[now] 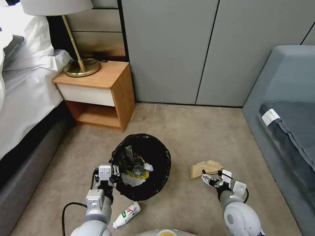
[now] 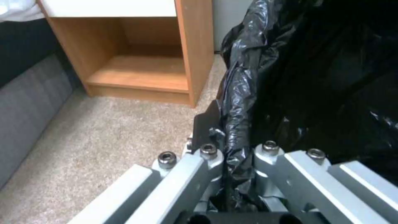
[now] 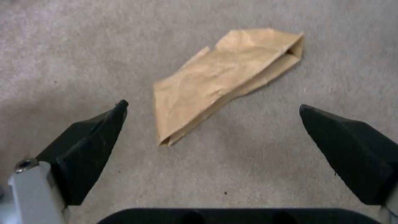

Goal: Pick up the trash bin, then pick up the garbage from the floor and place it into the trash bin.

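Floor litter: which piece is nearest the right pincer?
The brown paper bag, lying flat on the carpet just ahead of the open right pincer. The white bottle lies farther off, beside the left arm.

head: high, downward | wrists: close, low | shared: carpet (image 1: 183,131)

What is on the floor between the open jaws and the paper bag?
Nothing: only bare carpet lies between the right gripper and the brown paper bag, as the right wrist view shows.

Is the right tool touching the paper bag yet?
Apart. The right wrist view shows bare carpet between the open right tool and the paper bag, with both fingertips clear of it.
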You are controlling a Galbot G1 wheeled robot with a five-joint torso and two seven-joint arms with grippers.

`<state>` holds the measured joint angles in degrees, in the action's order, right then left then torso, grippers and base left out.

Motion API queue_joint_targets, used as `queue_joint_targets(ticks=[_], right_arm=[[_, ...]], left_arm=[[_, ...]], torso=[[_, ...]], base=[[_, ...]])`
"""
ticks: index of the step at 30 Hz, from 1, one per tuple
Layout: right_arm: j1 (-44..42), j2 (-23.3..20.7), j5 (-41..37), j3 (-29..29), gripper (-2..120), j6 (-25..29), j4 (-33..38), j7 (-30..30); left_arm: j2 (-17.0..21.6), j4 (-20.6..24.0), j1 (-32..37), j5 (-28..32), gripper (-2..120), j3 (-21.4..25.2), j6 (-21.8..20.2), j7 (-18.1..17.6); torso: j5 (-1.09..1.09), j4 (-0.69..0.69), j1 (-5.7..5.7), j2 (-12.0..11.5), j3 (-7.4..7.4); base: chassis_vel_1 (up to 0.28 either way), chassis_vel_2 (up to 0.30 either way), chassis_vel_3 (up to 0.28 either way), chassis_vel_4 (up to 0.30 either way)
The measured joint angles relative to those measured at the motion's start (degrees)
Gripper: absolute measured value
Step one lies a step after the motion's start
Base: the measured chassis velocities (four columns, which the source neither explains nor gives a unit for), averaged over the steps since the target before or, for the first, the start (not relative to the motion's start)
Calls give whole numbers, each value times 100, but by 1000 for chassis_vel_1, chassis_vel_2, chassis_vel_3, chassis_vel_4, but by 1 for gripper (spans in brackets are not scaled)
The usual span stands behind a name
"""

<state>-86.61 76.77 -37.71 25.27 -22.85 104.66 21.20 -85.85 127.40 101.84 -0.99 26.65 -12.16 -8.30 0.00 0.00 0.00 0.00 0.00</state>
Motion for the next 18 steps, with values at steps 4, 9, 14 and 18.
queue_joint_targets(ticks=[4, 9, 14, 18], right_arm=[[136, 29, -284, 61, 100, -77, -251, -9], [268, 54, -286, 112, 100, -65, -491, -183], [510, 83, -233, 111, 100, -45, -764, -343], [733, 125, -151, 82, 100, -24, -1125, -432]], left_arm=[[9, 0, 0, -6, 1, 0, 0, 2], [4, -3, 13, -36, 1, -18, 0, 2], [0, -4, 32, -62, 1, -27, 0, 6], [-1, 4, 51, -70, 1, -27, 2, 6]], torso=[[0, 1, 0, 0, 0], [0, 0, -1, 0, 0], [0, 0, 0, 0, 0], [0, 1, 0, 0, 0]], base=[[0, 0, 0, 0], [0, 0, 0, 0], [0, 0, 0, 0], [0, 0, 0, 0]])
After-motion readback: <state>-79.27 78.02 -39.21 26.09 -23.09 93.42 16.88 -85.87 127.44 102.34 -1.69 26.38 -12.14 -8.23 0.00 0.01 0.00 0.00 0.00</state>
